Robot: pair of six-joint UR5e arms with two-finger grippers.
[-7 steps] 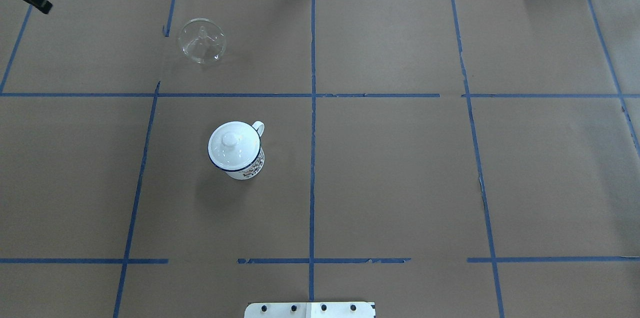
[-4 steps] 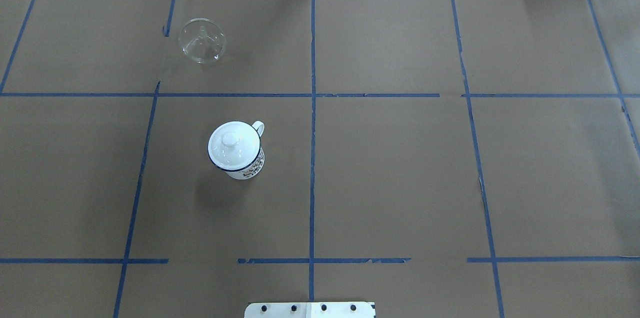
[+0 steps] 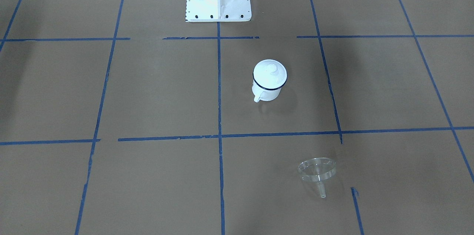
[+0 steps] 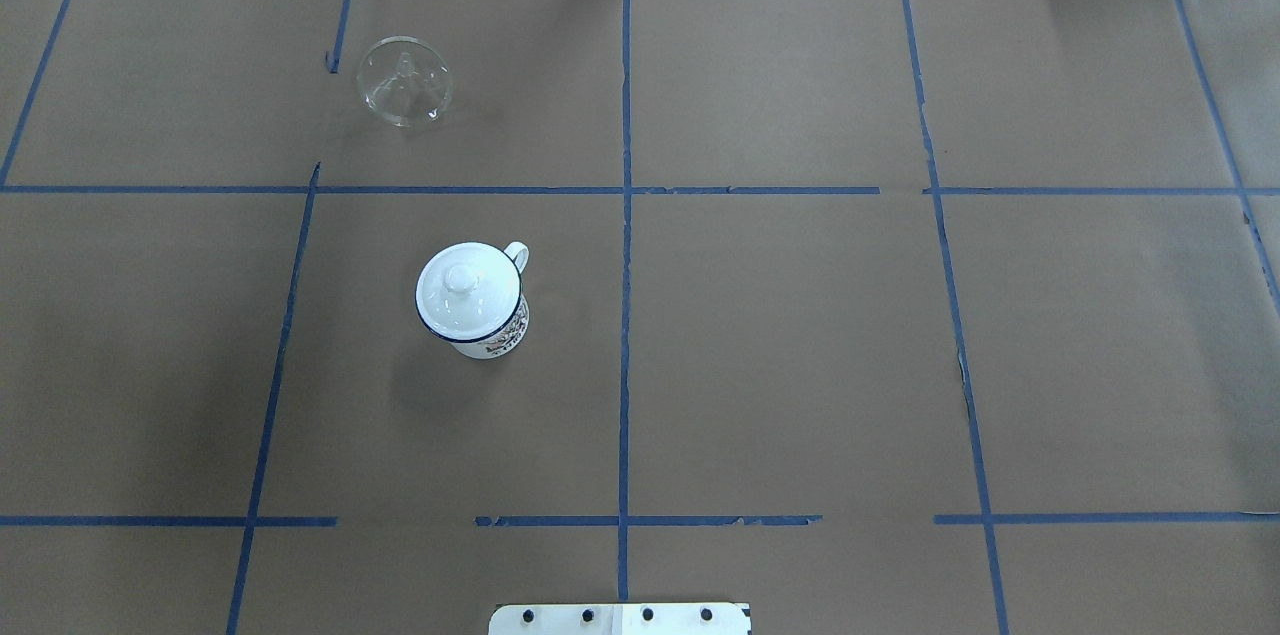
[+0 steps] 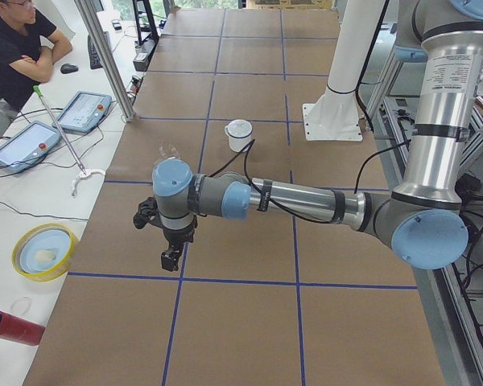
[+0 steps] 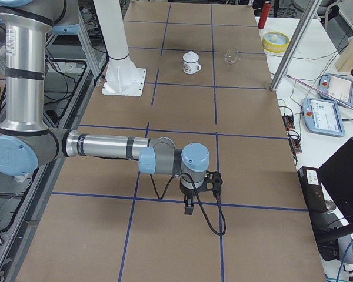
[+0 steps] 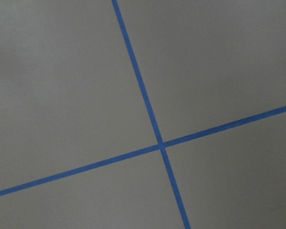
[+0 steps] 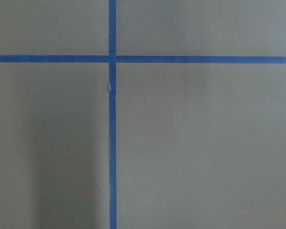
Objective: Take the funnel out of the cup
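Your left gripper (image 5: 171,257) hangs over the brown paper-covered table (image 4: 800,365) near its end. You cannot tell from the side view whether its jaws are parted. The same goes for your right gripper (image 6: 189,207) at the opposite end. The small clear plastic funnel (image 4: 404,81) lies tilted on the paper, out of and well apart from the white enamel mug with the dark blue rim (image 4: 497,335). A white domed lid (image 4: 467,291) sits on the mug.
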